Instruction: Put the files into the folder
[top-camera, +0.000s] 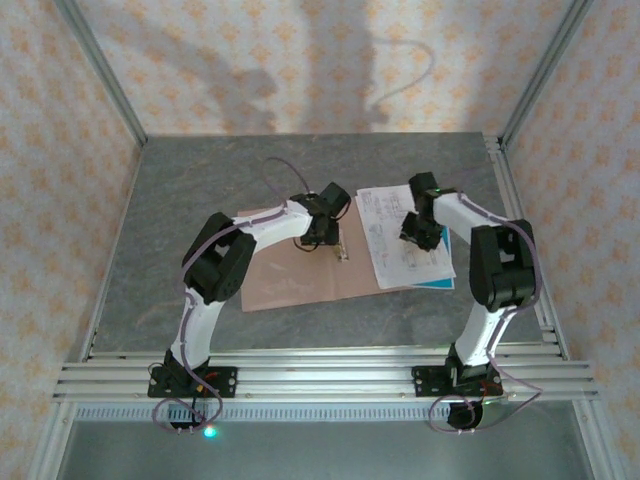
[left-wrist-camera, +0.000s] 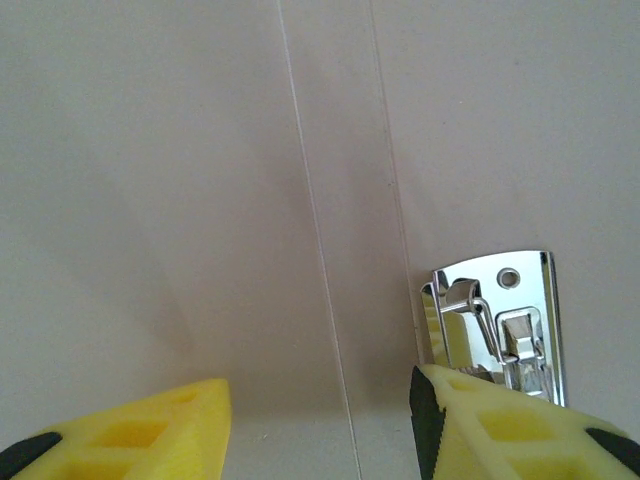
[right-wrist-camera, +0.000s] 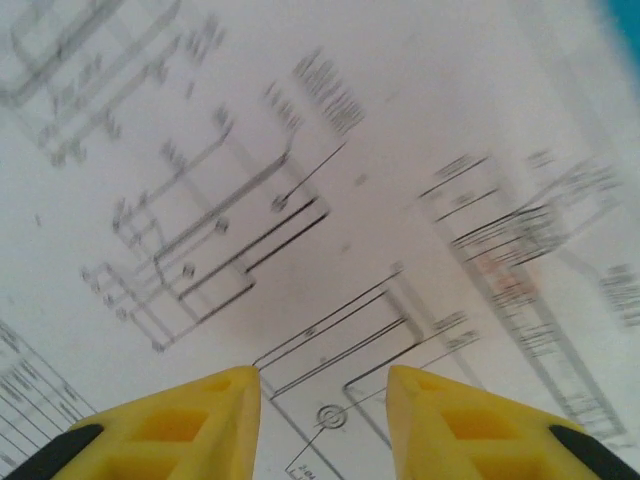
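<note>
The files (top-camera: 385, 225), thin white paper sheets printed with black line diagrams and stacked on a teal-blue sheet (top-camera: 437, 285), lay flat partly on the three o'clock side of the open pinkish-brown card folder (top-camera: 290, 275). We judged them light, limp and slippery: sheets likely to fan apart or buckle if pinched in the middle. An edge seemed the better hold, probably the nine o'clock side lying on the folder, sliding the stack over rather than lifting it. The folder looked stiffer, and its small shiny metal fastener (left-wrist-camera: 495, 320) at the spine would need clearing before the sheets went under it.

The left fingers (left-wrist-camera: 140, 435) stood apart over the folder's spine crease with nothing between them, the one at three o'clock just beside the fastener. The right fingers (right-wrist-camera: 190, 425) were also apart, low over the printed top sheet and gripping nothing. Whether either pair touched what lay beneath, we could not tell.
</note>
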